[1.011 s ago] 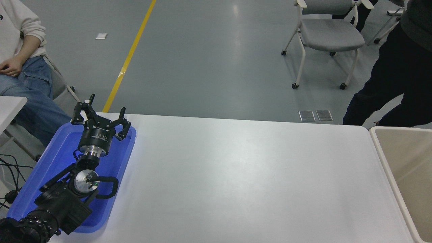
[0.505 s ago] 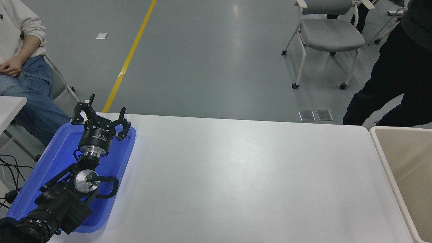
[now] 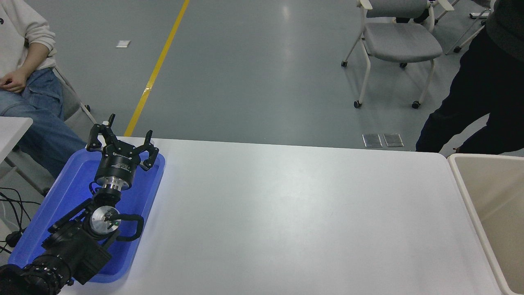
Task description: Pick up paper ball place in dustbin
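No paper ball shows anywhere in the head view; it is out of view. The dustbin (image 3: 470,196), a beige plastic bin with a thick pale rim, stands against the table's right end, and the part of its inside that shows holds nothing. My left gripper (image 3: 123,137) hangs open over the far end of the blue tray at the lower left, with nothing between its fingers. The right arm is out of the picture.
A shallow blue tray (image 3: 61,196) lies at the table's left end under my left arm. One person sits at the far left (image 3: 24,78), another stands at the far right (image 3: 479,94). A grey wheeled chair (image 3: 397,41) stands beyond the table.
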Controlling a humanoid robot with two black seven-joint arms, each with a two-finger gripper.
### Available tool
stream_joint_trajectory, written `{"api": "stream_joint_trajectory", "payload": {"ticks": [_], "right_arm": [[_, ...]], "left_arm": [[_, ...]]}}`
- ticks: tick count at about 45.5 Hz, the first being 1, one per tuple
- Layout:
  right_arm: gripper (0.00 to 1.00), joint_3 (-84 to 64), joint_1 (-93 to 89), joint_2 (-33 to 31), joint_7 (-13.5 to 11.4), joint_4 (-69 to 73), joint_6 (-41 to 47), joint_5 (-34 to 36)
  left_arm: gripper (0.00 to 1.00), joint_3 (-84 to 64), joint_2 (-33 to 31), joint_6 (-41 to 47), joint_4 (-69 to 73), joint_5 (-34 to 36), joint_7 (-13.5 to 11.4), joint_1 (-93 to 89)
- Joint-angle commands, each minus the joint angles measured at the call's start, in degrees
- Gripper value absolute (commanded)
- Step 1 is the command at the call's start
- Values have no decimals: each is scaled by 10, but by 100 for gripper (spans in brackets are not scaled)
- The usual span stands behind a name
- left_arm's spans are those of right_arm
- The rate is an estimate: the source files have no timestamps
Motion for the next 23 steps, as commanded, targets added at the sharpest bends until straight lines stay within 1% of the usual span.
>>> {"api": "stream_joint_trajectory", "payload": {"ticks": [1, 9, 16, 23], "right_arm": [[99, 0, 9, 4, 0, 0, -24, -1], [100, -2, 16, 9, 0, 7, -20, -2], [100, 6, 74, 7, 0, 12, -14, 0], [100, 74, 142, 8, 0, 22, -11, 0]], "left_arm": [[100, 0, 0, 0, 0, 0, 0, 0], [100, 0, 0, 0, 0, 0, 0, 0], [100, 0, 0, 0, 0, 0, 0, 0], [100, 0, 0, 0, 0, 0, 0, 0]]}}
